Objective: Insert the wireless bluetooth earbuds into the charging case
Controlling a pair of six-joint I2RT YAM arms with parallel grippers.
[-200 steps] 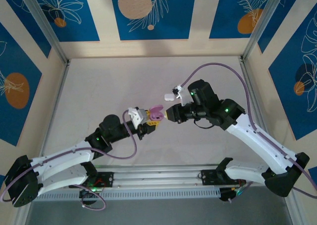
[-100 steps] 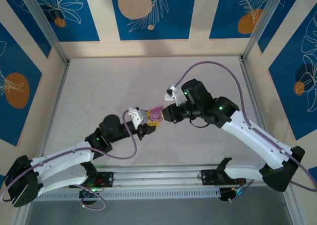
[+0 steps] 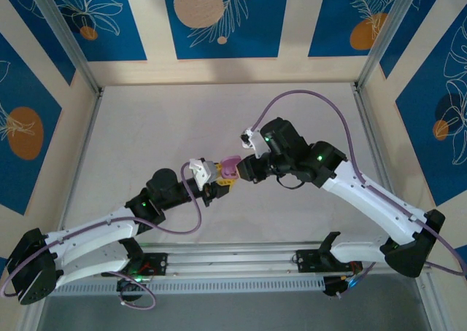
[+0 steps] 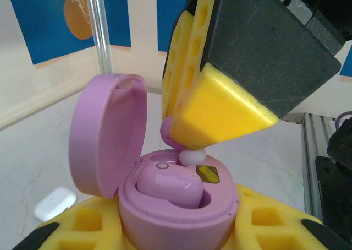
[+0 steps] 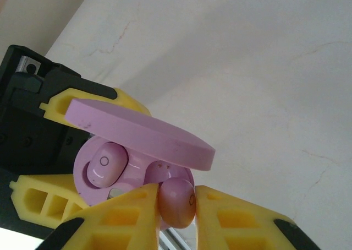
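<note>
My left gripper (image 4: 176, 231) is shut on the base of a pink charging case (image 4: 176, 208), holding it above the table with its lid (image 4: 107, 134) hinged open. One pink earbud (image 4: 168, 184) sits in a slot of the case. My right gripper (image 5: 176, 203) is shut on a second pink earbud (image 5: 177, 202), whose white tip (image 4: 191, 157) hangs just over the case's empty slot (image 5: 159, 170). From above, the case (image 3: 229, 166) is between the two grippers' tips, the left gripper (image 3: 217, 181) on its left and the right gripper (image 3: 245, 168) on its right.
A small white rounded object (image 4: 55, 202) lies on the pale table (image 3: 146, 127) behind and slightly to the right of the case. Low walls and a metal frame (image 3: 73, 47) bound the table. A rail (image 3: 233, 262) runs along the near edge.
My right gripper has moved left with its earbud, closing the gap to the open case. The left arm and the case have stayed where they were.
</note>
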